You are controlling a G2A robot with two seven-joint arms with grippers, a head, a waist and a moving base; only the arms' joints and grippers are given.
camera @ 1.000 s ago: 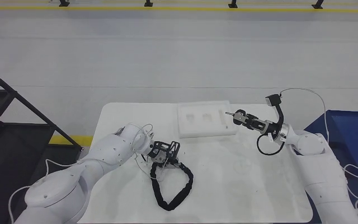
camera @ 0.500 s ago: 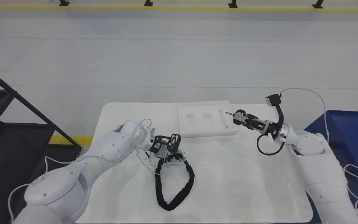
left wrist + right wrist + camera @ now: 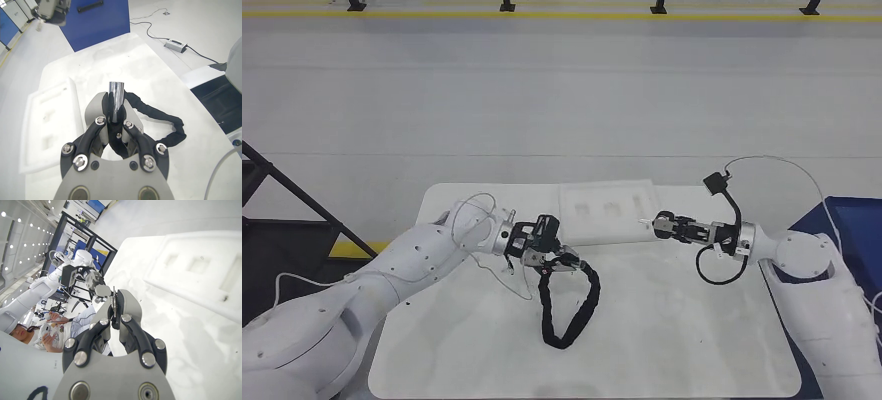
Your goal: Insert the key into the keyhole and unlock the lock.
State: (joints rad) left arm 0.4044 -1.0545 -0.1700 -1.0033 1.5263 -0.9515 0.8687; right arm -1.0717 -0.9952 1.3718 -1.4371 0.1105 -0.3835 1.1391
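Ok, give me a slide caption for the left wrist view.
Left gripper holds the lock by its chrome cylinder, black sleeved loop draping onto the white table beside a foam tray.

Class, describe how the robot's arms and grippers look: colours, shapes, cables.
Left arm and right arm: glossy white rounded shells. Left gripper and right gripper: grey metal plate, black curved links with silver bolts, pale grey fingers. A black cable loops on the near side of the right wrist; a white cable loops by the left.
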